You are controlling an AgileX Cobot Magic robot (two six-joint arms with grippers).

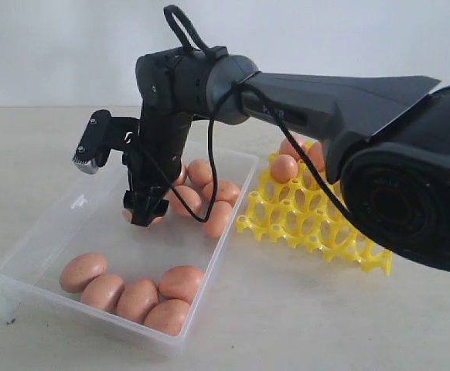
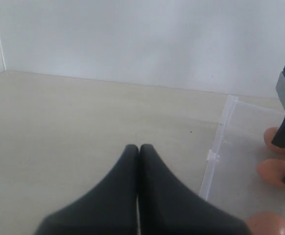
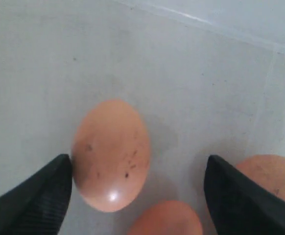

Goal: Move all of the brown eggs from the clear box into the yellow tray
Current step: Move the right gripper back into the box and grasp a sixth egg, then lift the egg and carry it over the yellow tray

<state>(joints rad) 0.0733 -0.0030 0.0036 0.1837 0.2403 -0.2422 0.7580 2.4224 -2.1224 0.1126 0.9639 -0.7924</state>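
Brown eggs [image 3: 110,154] crowd the right claw [image 3: 138,164], spread wide and empty; left claw [image 2: 139,149] closed.

Soft, even light on my feeds, only faint shadows. Small glare spot on the egg [image 3: 110,154] in right wrist view. Exterior's a bit hazy; near arm housing [image 1: 410,201] out of focus.

a pale table [image 2: 59,122] and a white wall [image 2: 132,39]
the flat cream table lies under the left fingers [image 2: 128,196] and runs on ahead of their tips. far past the tips the plain white wall stands up. a tiny dark speck [image 2: 191,131] sits on the table ahead of the tips.
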